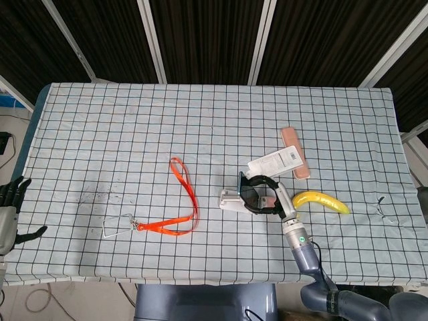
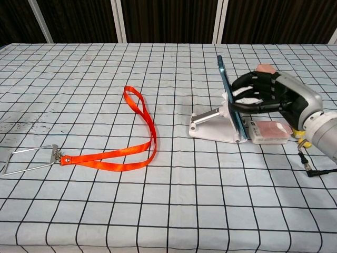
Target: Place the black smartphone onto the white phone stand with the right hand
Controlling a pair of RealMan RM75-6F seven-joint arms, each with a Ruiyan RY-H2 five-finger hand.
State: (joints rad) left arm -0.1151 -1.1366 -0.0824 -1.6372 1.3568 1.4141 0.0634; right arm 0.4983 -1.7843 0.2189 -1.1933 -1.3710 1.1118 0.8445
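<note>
- Now the placing step looks nearly done: the black smartphone [image 2: 230, 98] stands on edge, leaning on the white phone stand [image 2: 213, 125] near the tabletop [image 2: 168, 211] middle.
- The right robot hand [image 2: 263, 95] holds the phone, fingers curled around it.
- Next, I judge, it should seat the phone, then loosen gently.
- The left robot hand [image 1: 13, 207] hangs off the tabletop's edge, fingers apart, holding nothing.

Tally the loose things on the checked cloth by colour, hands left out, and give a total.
Orange: 1, lanyard
White: 2, phone stand, labelled packet
Black: 1, smartphone
Pink: 2, bar, box
Yellow: 1, banana
Total: 7
</note>
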